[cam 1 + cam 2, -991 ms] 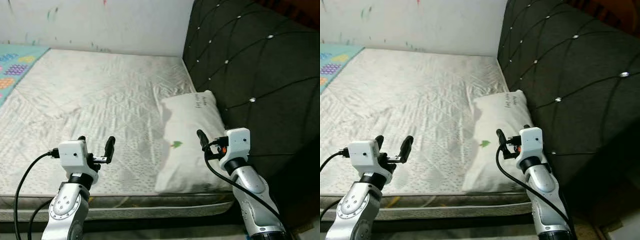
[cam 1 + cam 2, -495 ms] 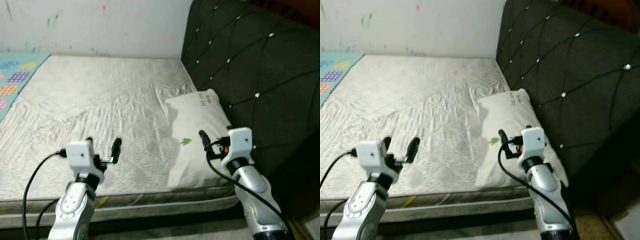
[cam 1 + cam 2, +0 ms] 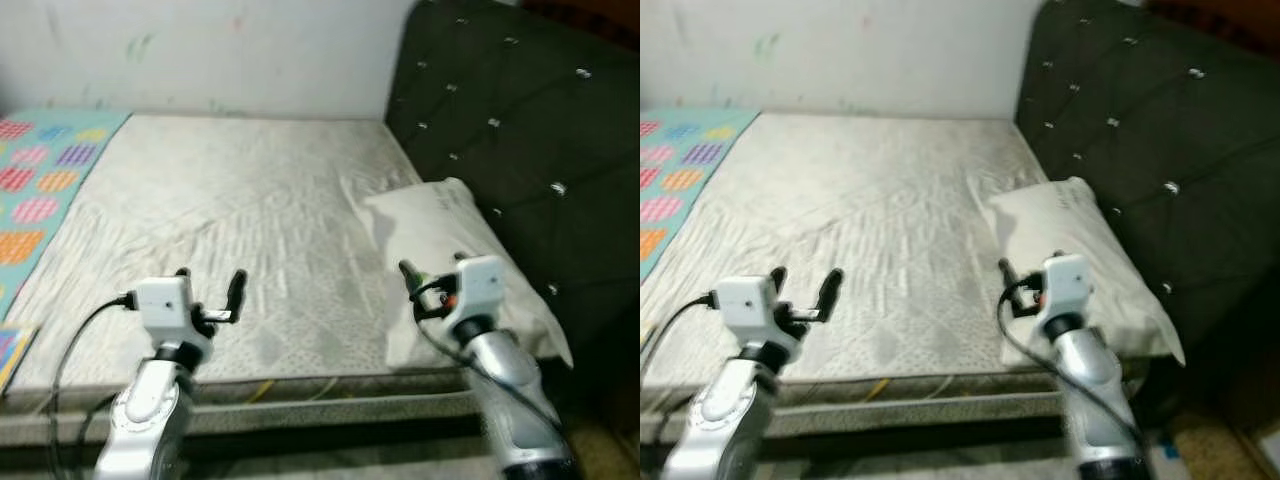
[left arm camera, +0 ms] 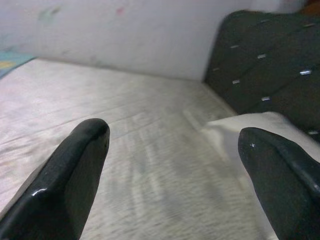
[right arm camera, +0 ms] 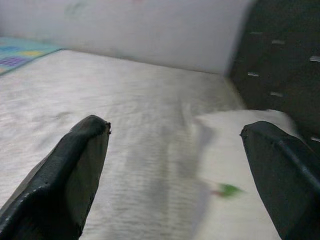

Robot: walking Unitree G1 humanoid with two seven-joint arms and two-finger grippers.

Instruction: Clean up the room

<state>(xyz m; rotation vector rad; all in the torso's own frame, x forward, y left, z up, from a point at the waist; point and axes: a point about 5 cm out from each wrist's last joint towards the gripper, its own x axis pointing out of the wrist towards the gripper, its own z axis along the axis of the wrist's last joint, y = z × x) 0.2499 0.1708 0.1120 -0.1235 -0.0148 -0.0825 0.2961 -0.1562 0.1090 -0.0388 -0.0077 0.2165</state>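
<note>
A mostly bare, wrinkled grey mattress [image 3: 230, 200] lies before me. A white pillow [image 3: 450, 235] with a small green mark [image 5: 227, 190] rests at its right side, against the dark tufted headboard [image 3: 520, 110]. My left gripper [image 3: 210, 285] hovers open over the mattress's near edge, nothing between its fingers [image 4: 65, 180]. My right gripper [image 3: 432, 272] is also open and empty, held over the near end of the pillow. Both are raised at about the same height, and neither touches the bedding.
A pale wall [image 3: 200, 50] with faint marks runs behind the bed. A colourful cover lies on the left part of the mattress. A small colourful flat item [image 3: 8, 350] sits at the lower left. The mattress's front edge [image 3: 300, 400] is just below the arms.
The whole picture has shifted rightward and blurred, so the camera has moved; more of the cover shows at left. Both arms keep the same raised pose with open fingers.
</note>
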